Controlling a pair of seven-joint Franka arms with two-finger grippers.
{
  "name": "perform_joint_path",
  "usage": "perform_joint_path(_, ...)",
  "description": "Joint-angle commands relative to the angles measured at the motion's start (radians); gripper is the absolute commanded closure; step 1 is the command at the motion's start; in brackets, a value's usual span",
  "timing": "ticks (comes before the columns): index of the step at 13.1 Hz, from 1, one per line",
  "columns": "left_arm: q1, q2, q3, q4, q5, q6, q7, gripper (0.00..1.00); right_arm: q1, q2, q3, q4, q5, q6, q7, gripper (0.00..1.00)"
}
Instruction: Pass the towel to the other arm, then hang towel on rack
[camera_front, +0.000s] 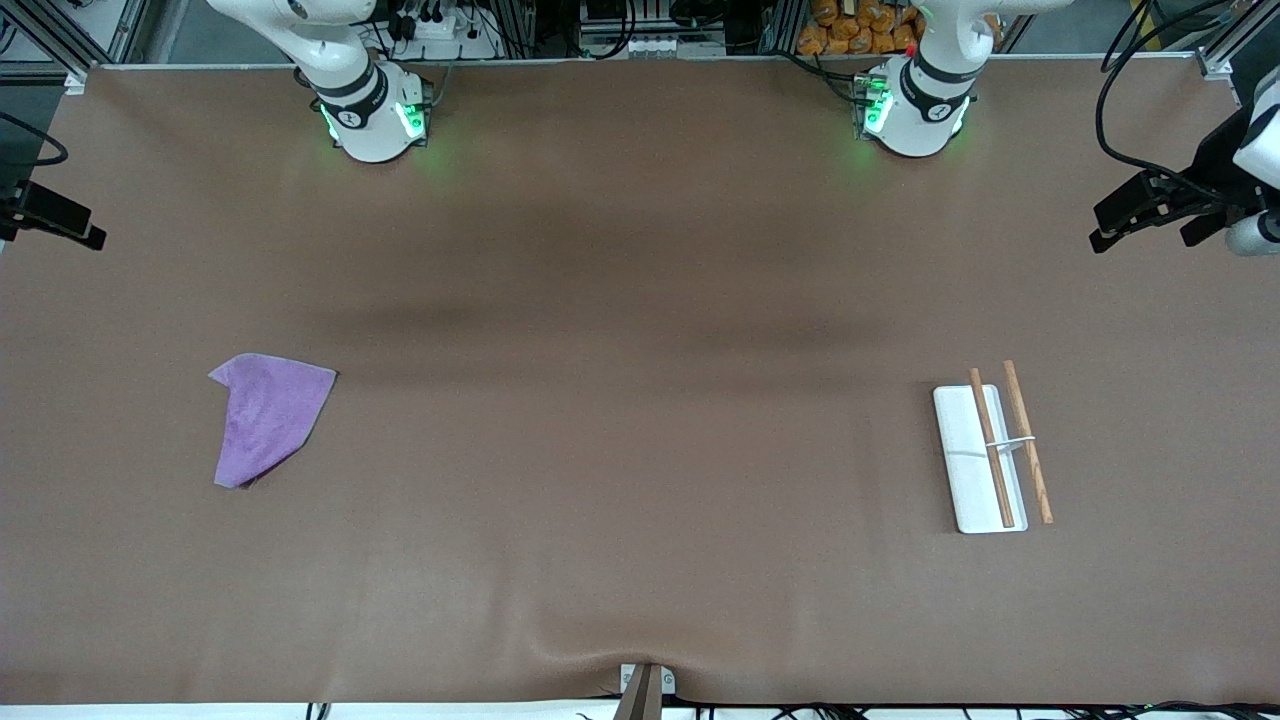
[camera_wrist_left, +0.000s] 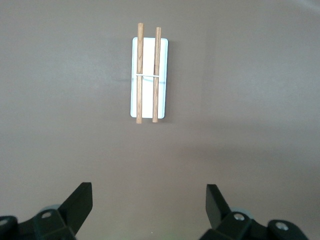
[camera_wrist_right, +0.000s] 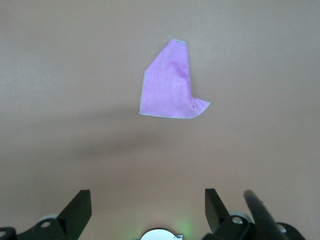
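Observation:
The lilac towel (camera_front: 268, 415) lies crumpled flat on the brown table toward the right arm's end. In the right wrist view, the towel (camera_wrist_right: 170, 85) shows well below and apart from my right gripper (camera_wrist_right: 148, 200), which hangs high over the table, open and empty. The rack (camera_front: 990, 455), a white base with two wooden rods and a thin metal crosspiece, sits toward the left arm's end. My left gripper (camera_wrist_left: 149, 200) is open and empty, high above the table, with the rack (camera_wrist_left: 148, 72) far below it. Both hands are at the side edges of the front view.
The two arm bases (camera_front: 372, 115) (camera_front: 915, 110) stand along the table's edge farthest from the front camera. My black grippers (camera_front: 50, 215) (camera_front: 1150, 205) jut in at both ends of the table. A small clamp (camera_front: 645, 685) sits at the edge nearest the front camera.

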Motion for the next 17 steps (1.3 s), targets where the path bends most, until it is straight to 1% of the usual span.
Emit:
perform_joint_path(1,0.007,0.011,-0.005,0.042,0.020,-0.040,0.014,0.00,-0.014,-0.018,0.011,-0.014,-0.019,0.001,-0.004,0.00)
perform_joint_path(3,0.009,0.012,-0.001,0.046,0.023,-0.041,0.018,0.00,-0.013,-0.018,0.011,-0.012,-0.019,0.001,-0.004,0.00)
perform_joint_path(6,0.001,0.043,-0.005,0.094,0.057,-0.073,0.020,0.00,-0.014,-0.010,0.011,-0.006,-0.017,0.001,-0.004,0.00)
perform_joint_path(13,0.006,0.046,-0.011,0.086,0.055,-0.075,0.028,0.00,-0.002,-0.007,0.015,0.006,-0.017,0.004,-0.001,0.00)
perform_joint_path(17,0.006,0.044,-0.011,0.085,0.055,-0.075,0.028,0.00,-0.014,-0.004,0.012,0.005,-0.007,0.004,-0.003,0.00)
